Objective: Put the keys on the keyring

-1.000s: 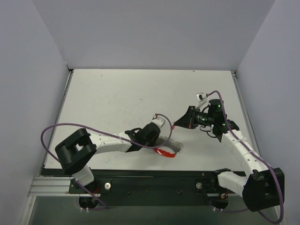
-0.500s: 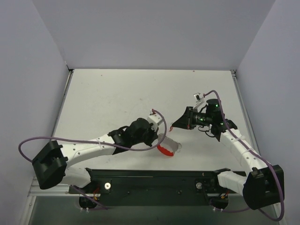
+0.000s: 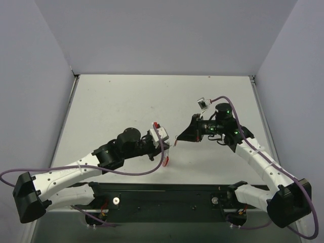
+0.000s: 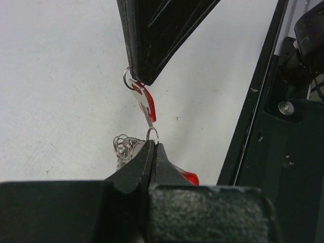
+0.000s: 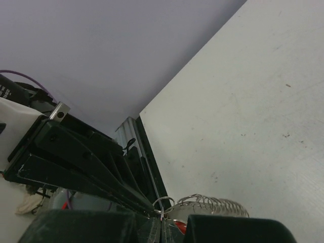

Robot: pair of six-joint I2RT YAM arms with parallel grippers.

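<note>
My left gripper (image 3: pixel 167 145) is shut on the keyring (image 3: pixel 166 161), which hangs below it off the table. In the left wrist view its jaws (image 4: pixel 153 146) pinch a small silver loop, with the ring's toothed grey part (image 4: pixel 123 148) and red arc (image 4: pixel 190 177) behind them. My right gripper (image 3: pixel 177 138) is shut on the key (image 4: pixel 146 104), a tiny red-headed one. It comes in from the right, the key's thin shaft reaching the loop at my left jaws. In the right wrist view my shut right gripper (image 5: pixel 162 224) holds a small loop beside the grey coil (image 5: pixel 217 205).
The white table (image 3: pixel 131 106) lies under both grippers, which meet above its near middle. A black rail (image 3: pixel 167 195) runs along the near edge, close to the hanging ring. Grey walls enclose the back and both sides.
My left arm has lifted the keyring off the table. The right gripper has moved left with the key until the two tips meet.
</note>
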